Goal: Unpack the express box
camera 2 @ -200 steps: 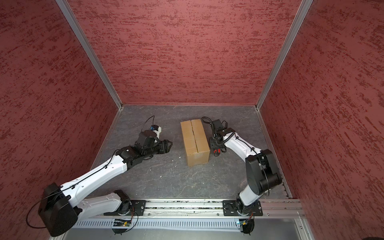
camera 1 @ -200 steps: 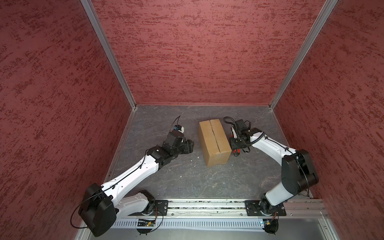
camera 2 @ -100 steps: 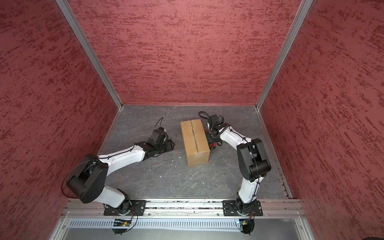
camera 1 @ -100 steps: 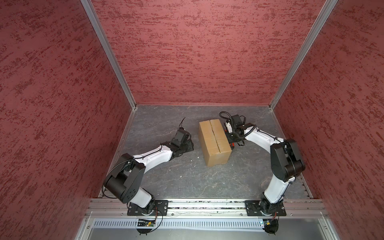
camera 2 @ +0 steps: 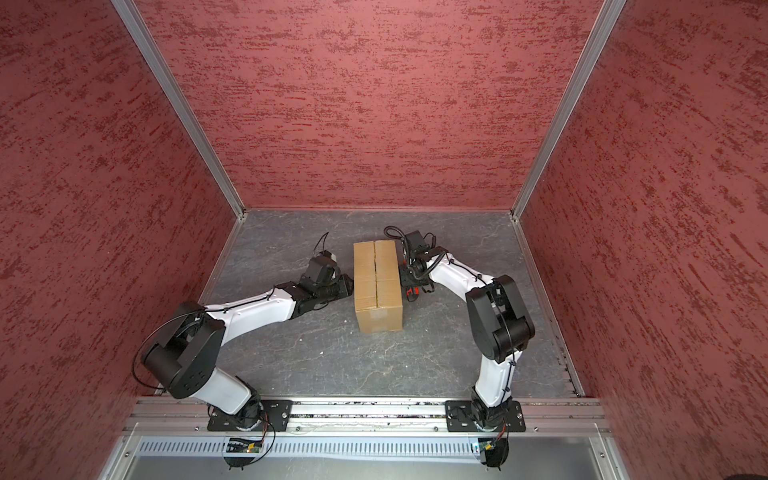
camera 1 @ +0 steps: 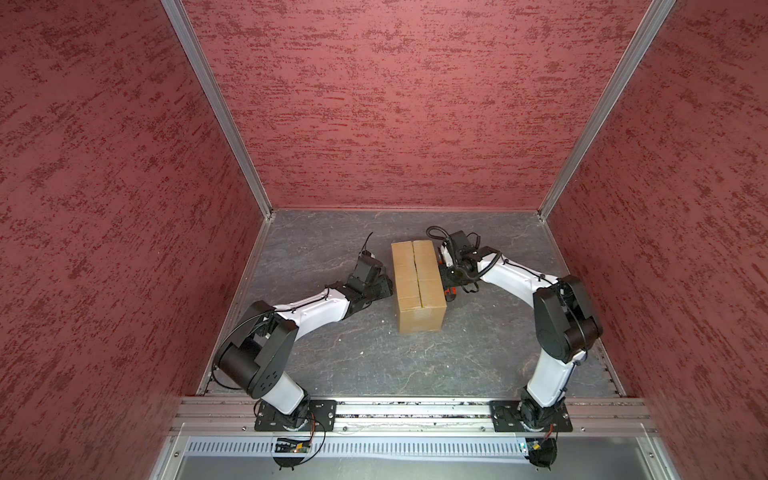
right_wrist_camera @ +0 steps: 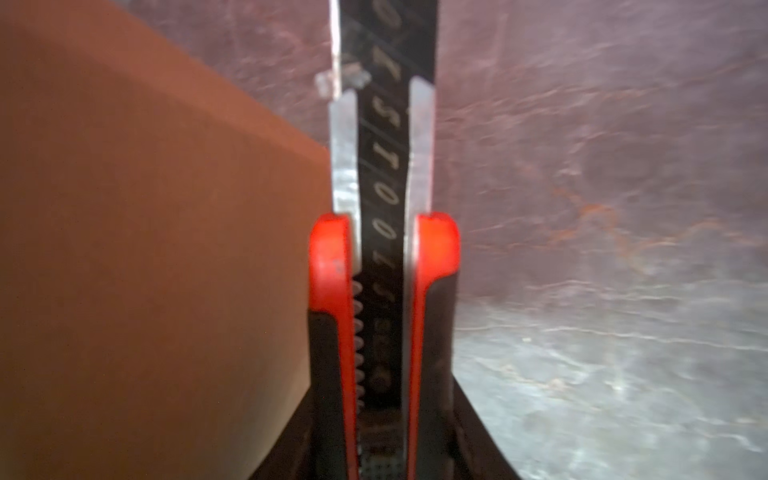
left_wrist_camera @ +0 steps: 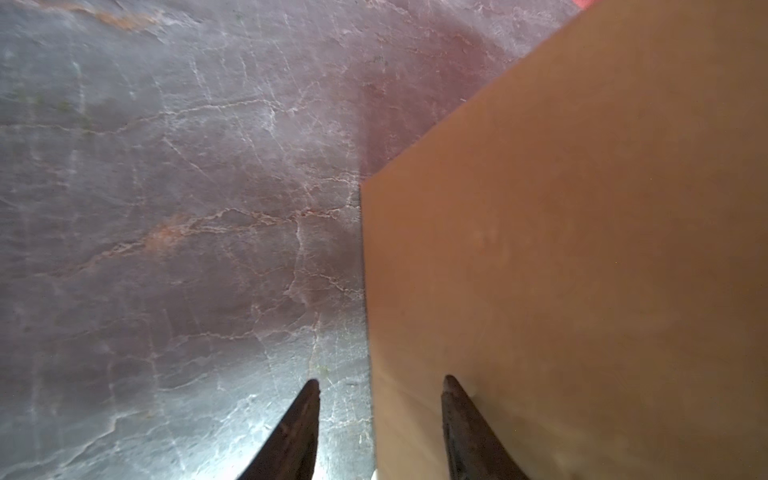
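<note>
The express box (camera 1: 417, 282) (camera 2: 377, 282) is a plain brown carton lying on the grey floor, its top flaps shut along a centre seam. My left gripper (camera 1: 387, 286) (camera 2: 348, 286) lies low against the box's left side. In the left wrist view its jaws (left_wrist_camera: 380, 399) are open, one fingertip (left_wrist_camera: 453, 399) over the cardboard (left_wrist_camera: 561, 249), the other over the floor. My right gripper (camera 1: 449, 282) (right_wrist_camera: 382, 419) is beside the box's right side (right_wrist_camera: 145, 249), shut on a red-and-black utility knife (right_wrist_camera: 382, 249) (camera 2: 411, 291) with its blade out.
Red textured walls (camera 1: 395, 104) close in the back and both sides of the grey stone floor (camera 1: 374, 353). An aluminium rail (camera 1: 415, 415) with both arm bases runs along the front edge.
The left arm folded down and its gripper slid right up to the box's left side, jaws narrower. The right gripper with the knife moved left, closer in to the box's right side.
</note>
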You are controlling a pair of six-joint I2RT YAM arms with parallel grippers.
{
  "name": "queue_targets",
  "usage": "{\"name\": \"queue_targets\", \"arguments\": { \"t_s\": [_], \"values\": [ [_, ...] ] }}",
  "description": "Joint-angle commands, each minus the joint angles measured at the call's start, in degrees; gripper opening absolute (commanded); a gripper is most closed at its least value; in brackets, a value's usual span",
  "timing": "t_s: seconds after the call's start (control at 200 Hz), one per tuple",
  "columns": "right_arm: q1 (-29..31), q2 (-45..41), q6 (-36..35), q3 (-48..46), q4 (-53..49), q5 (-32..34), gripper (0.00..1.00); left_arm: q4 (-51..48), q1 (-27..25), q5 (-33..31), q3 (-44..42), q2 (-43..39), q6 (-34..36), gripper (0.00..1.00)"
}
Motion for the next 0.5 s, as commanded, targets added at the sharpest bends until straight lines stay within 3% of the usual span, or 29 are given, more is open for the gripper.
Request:
{"name": "queue_targets", "arguments": {
  "t_s": [0.0,0.291,0.496],
  "values": [
    [2.43,1.72,2.66,0.67,1.38,0.35,0.02,-0.25,-0.73,-2.06,-1.61,-3.81,-0.61,0.48],
    [2.76,0.55,7.15,-1.92,1.38,3.13,0.02,-6.83,-4.53,-6.59,-4.95,-12.34,-1.38,0.48],
    [-0.60,-5.52,7.58,-9.24,1.70,3.67,0.02,-18.54,-2.28,-9.58,-6.48,-24.11,-0.98,0.50]
  ]
}}
